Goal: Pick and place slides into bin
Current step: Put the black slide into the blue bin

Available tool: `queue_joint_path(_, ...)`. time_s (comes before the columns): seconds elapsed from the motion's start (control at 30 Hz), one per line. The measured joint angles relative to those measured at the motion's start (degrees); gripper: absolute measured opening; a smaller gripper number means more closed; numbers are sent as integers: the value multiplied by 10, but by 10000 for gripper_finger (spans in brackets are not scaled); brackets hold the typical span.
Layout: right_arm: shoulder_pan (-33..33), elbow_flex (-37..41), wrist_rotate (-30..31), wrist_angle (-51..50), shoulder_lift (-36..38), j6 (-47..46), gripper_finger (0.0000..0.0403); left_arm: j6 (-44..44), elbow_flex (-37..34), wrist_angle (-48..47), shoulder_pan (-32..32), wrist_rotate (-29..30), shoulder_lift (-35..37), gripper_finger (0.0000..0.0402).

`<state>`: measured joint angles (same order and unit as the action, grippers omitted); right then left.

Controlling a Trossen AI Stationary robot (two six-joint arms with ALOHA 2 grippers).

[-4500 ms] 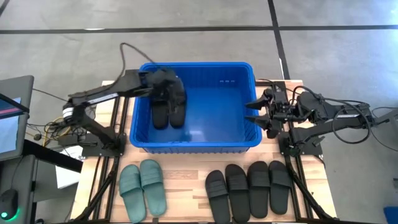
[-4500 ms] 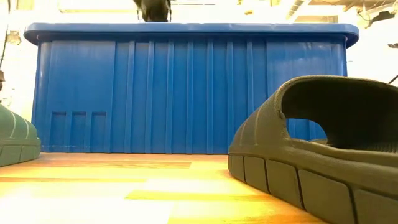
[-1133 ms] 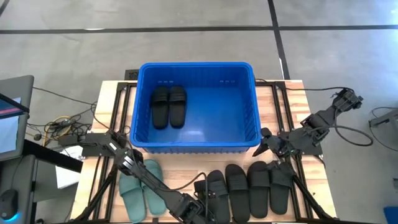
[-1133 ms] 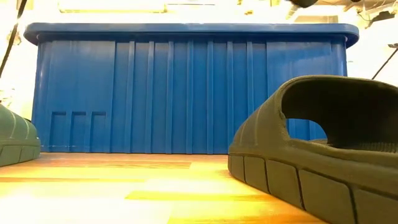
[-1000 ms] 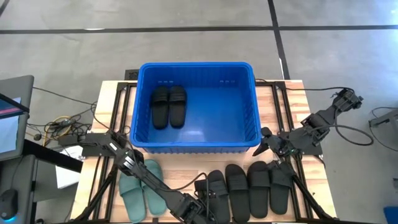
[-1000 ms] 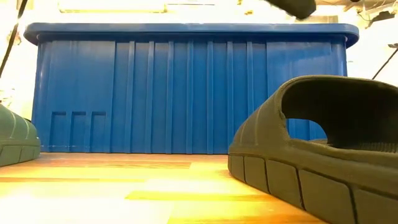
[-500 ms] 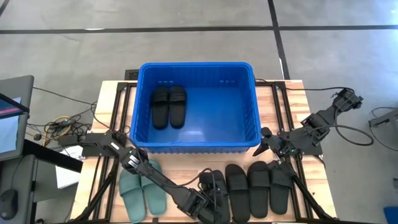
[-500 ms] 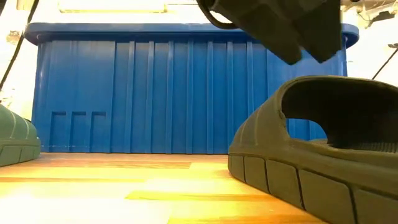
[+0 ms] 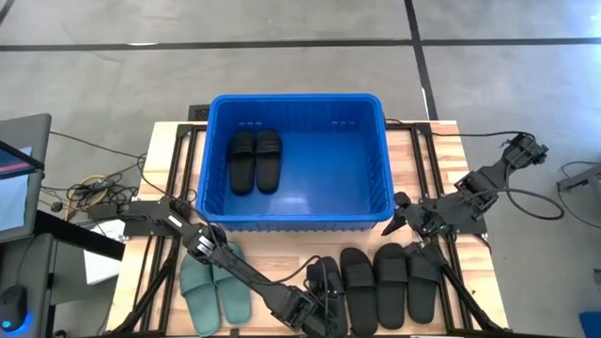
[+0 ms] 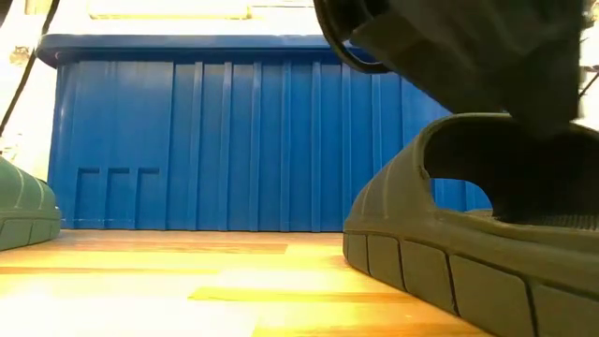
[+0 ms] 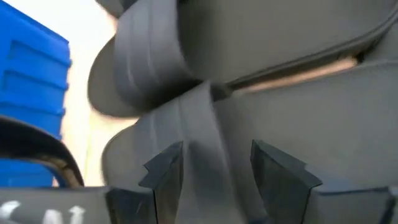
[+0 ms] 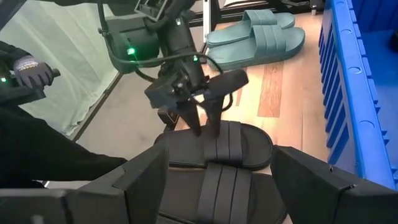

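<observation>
- The bin (image 9: 329, 178) stands at the counter's (image 9: 282, 266) 12 o'clock, toward the far edge.
- Two black slides (image 9: 268, 160) lie side by side on the bin's floor, at about 9 o'clock inside it, with most of the floor bare.
- The left arm reaches across the near edge to 6 o'clock. Its pincer (image 11: 214, 163) is part open over a black slide (image 10: 449, 47), with one finger on each side of the strap.
- In the low view that slide lies flat on the counter. The pincer is just above it.
- Four black slides (image 9: 390, 277) sit in a row at 5 o'clock on the counter, close together. The one under the left pincer is at the row's left end.
- Two green slides (image 9: 199, 296) lie together at 7 o'clock, partly crossed by the left arm.
- The right arm waits at 3 o'clock. Its pincer (image 9: 396, 214) is released, with the fingers spread and nothing between them. It hangs just off the bin's near right corner, facing the black row.
- A person's gloved hand (image 12: 28, 65) shows beyond the counter in the right wrist view, well apart from the slides.
</observation>
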<state>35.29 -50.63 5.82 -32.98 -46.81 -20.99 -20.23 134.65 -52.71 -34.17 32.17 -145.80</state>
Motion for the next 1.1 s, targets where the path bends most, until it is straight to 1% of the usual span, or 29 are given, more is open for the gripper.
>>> queue_joint_path(0.1, 0, 0, 0, 0, 0, 0, 265, -1, 1, 2, 0, 9, -5, 174)
queue_joint_path(0.3, 0, 0, 0, 0, 0, -2, 265, -32, 1, -52, 3, 64, -7, 174)
queue_joint_path(0.5, 0, 0, 0, 0, 0, -2, 265, -39, 1, -74, 15, 45, -7, 174)
queue_joint_path(0.6, 0, 0, 0, 0, 0, -2, 265, -54, 1, -75, 20, 58, -7, 170)
queue_joint_path(0.67, 0, 0, 1, 0, 0, -2, 265, -60, 1, -78, 24, 62, -7, 156)
queue_joint_path(0.73, 0, 0, 1, 0, 0, -2, 265, -62, 1, -79, 28, 60, -7, 128)
queue_joint_path(0.8, 0, 0, 1, 0, 0, -3, 265, -70, 1, -80, 31, 57, -7, 87)
queue_joint_path(0.87, 0, 0, 1, 0, 0, -5, 265, -80, 1, -79, 32, 56, -7, 36)
queue_joint_path(0.9, 0, 0, 2, 0, 0, -5, 265, -85, 1, -80, 32, 56, -7, 19)
queue_joint_path(0.93, 0, 0, 2, 0, 0, -5, 265, -91, 1, -79, 33, 56, -6, 13)
queue_joint_path(1.1, 0, 0, 2, 0, 0, -11, 265, -121, 3, -80, 31, 57, -6, 4)
